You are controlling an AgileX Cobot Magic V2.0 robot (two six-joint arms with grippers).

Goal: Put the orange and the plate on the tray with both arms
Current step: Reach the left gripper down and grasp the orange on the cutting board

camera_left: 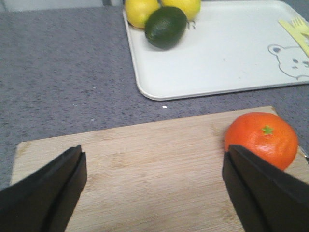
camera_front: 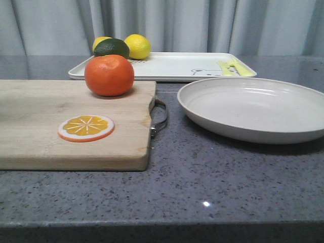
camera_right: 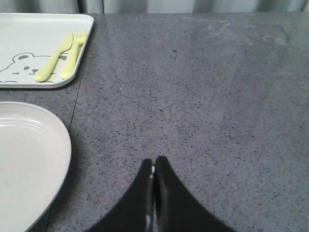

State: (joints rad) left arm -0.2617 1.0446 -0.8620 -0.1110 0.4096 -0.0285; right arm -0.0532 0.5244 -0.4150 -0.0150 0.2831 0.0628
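Three task things: orange, plate, tray, each lying apart from the others.
Orange [camera_front: 109, 75]: round, slightly flattened, dimpled bright skin, green stem scar on top; upper left of centre in the front view, sitting on the far right corner of the board.
Orange vs left gripper [camera_left: 153, 186]: in the left wrist view the fruit is at right, its lower edge partly covered by the right-hand black finger; it lies at the edge of the gap rather than centred in it, and contact cannot be told.
Left gripper state: fingers spread wide, nothing between them but bare wood.
Plate [camera_front: 253, 107]: large, round, shallow, matte off-white with raised rim; right of centre in the front view, on the counter, just beside the board's handle.
Plate vs right gripper [camera_right: 154, 193]: plate at lower left of the right wrist view, gripper at bottom centre, apart over bare counter.
Right gripper state: black fingers pressed together, holding nothing.
Tray [camera_front: 172, 66]: flat white rectangle, rounded corners, low rim, faint bear outline; upper centre of the front view, behind board and plate.
On the tray: two lemons [camera_front: 137, 46], a dark green avocado [camera_front: 112, 47], pale yellow cutlery [camera_front: 230, 67].
Board [camera_front: 45, 121]: pale wood, rectangular, metal handle [camera_front: 160, 117] at its right end; a flat slice [camera_front: 86, 127] lies on it.
Counter [camera_front: 212, 182]: dark grey speckled stone, glossy.
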